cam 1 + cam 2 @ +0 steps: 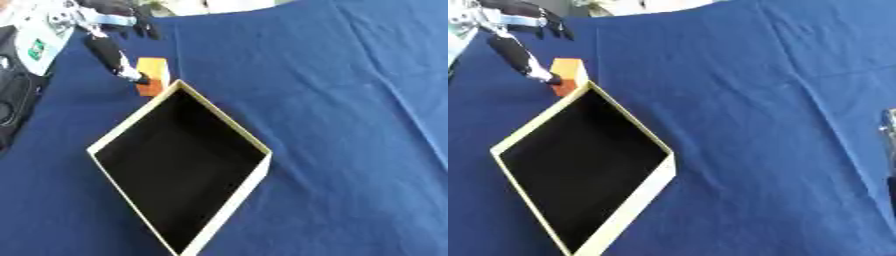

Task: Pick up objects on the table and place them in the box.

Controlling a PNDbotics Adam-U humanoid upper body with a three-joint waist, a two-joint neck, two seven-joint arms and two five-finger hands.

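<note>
A dark blue cloth covers the whole table; it is soft and shows long shallow wrinkles, mostly in the right half of the frame. In the middle-left lies the box, a flat open tray turned like a diamond. Its walls are thin and pale cream, like cardboard, and the inside is black and matte.

Just beside the upper corner of the box stands a small orange block, with straight edges and a lighter top face. It touches the box wall or is very near; I cannot tell which.

The left hand comes in from the upper left corner of the frame. One long black finger with a silver section before its black tip reaches down to the left side of the orange block and touches it there. The other fingers are short dark shapes above, apart from the block. The fingers look extended, not wrapped around the block.

The left eye view shows black and white equipment at the left edge. The right eye view does not show most of it, but it shows a thin grey-silver part at the right edge, too little to identify.
</note>
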